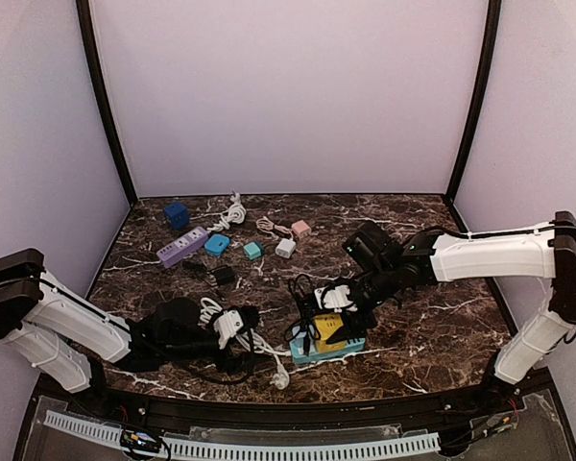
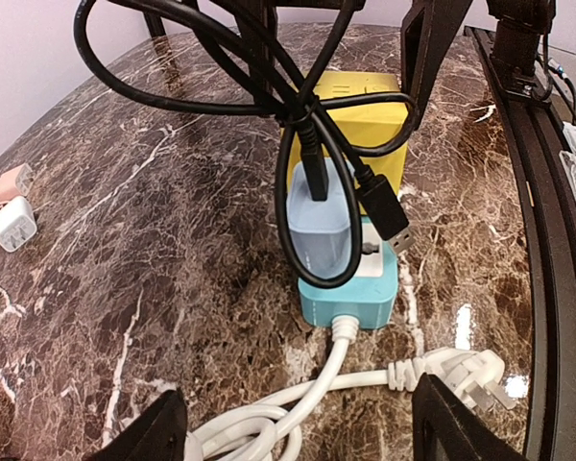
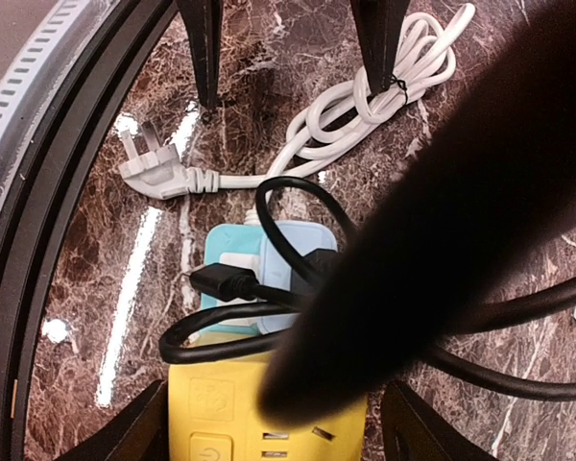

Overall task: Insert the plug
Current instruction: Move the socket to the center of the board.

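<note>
Top external: left gripper [image 1: 242,322] sitting at white cord [image 1: 213,310] near front edge, right gripper [image 1: 328,300] hanging over power strip [image 1: 350,348] just right of it.

Left wrist: left jaws standing wide, cord lying between fingers [image 2: 158,432]. Pale-blue charger [image 2: 319,230] sitting upright in teal strip's end. Black cable [image 2: 269,91] looping round it, one end standing on charger top, USB plug [image 2: 386,209] lying free just beside charger.

Right wrist: right jaws standing wide, straddling yellow block on strip; contact w/ it, can't tell. Dark blur covering much of frame.
</note>
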Robot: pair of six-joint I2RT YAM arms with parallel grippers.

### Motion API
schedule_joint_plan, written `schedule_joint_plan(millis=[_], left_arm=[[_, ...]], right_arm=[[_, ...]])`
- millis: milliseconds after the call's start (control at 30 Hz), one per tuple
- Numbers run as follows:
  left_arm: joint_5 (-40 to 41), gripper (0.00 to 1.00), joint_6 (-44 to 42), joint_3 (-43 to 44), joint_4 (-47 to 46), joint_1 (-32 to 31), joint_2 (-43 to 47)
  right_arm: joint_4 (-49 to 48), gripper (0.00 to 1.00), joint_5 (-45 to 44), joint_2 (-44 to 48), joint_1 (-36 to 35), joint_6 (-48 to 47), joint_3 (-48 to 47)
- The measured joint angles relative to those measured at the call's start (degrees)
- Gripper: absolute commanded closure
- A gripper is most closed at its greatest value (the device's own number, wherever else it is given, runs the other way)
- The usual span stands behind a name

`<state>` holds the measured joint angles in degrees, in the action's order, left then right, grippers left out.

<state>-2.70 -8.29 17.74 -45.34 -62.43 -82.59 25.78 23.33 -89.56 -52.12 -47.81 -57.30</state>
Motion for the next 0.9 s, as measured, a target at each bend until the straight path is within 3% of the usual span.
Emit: schedule_joint_plan(millis=[100,467,633,900], left_arm=[[0.31,0.28,-0.04,0.0,0.0,0.0,0.0],[0.87,0.28,-0.09,0.0,0.0,0.0,0.0],[4.37,0.28,0.22,0.0,0.02,0.04,0.0],[10.38,0.29,0.57,0.02,0.0,0.92,0.0]], right_arm=[[0.09,0.47,0.98,-0.26,0.42,0.52,0.04],[-1.53,0.69,0.79,-0.17,0.98,4.39,0.61],[-2.73,0.73,-1.51,1.49,3.63,9.11,2.25],[-5.01,0.73,-9.2,5.86,14.56,17.25,6.36]])
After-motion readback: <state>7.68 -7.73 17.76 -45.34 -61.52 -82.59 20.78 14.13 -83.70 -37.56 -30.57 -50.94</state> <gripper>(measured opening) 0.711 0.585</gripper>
